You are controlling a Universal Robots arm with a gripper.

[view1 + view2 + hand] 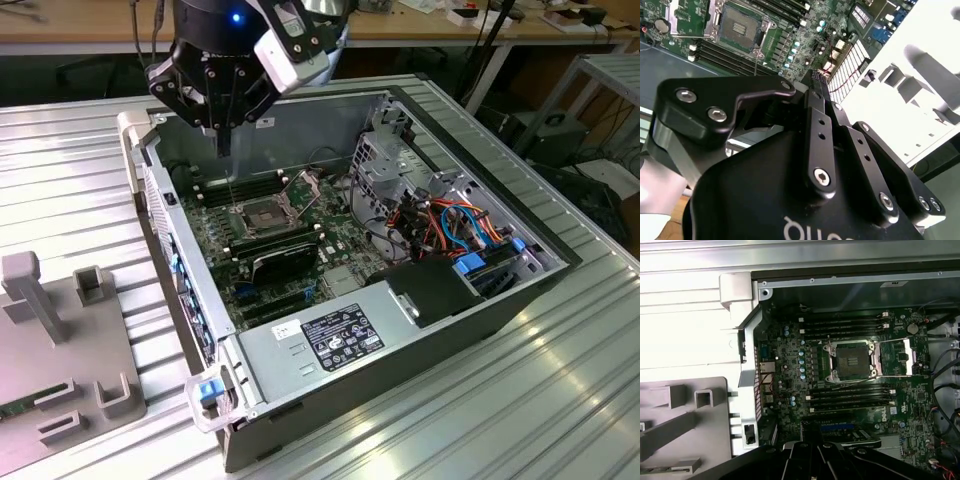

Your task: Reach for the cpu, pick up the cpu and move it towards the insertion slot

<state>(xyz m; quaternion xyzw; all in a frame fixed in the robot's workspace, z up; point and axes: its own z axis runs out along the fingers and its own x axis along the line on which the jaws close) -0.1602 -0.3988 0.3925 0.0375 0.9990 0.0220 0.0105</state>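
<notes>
My gripper (222, 148) hangs over the open computer case, above the back left part of the motherboard in the exterior view. Its black fingers (812, 115) taper to a point and look pressed together. The cpu is hidden; I cannot tell whether anything thin sits between the pads. The insertion slot (258, 213) is a square silver-framed socket with a dark centre, lying below the fingertips and a little towards the exterior view's right. Both wrist views look down on the insertion slot (852, 360) (740, 25), with its metal cover plate (907, 357) folded open beside it.
Long black memory slots (847, 395) flank the socket. A drive cage (400, 170) and coloured cables (450, 225) fill the case's right side; the power supply lies along its near side. A grey fixture (60, 350) holding a green memory stick (20, 405) sits left of the case.
</notes>
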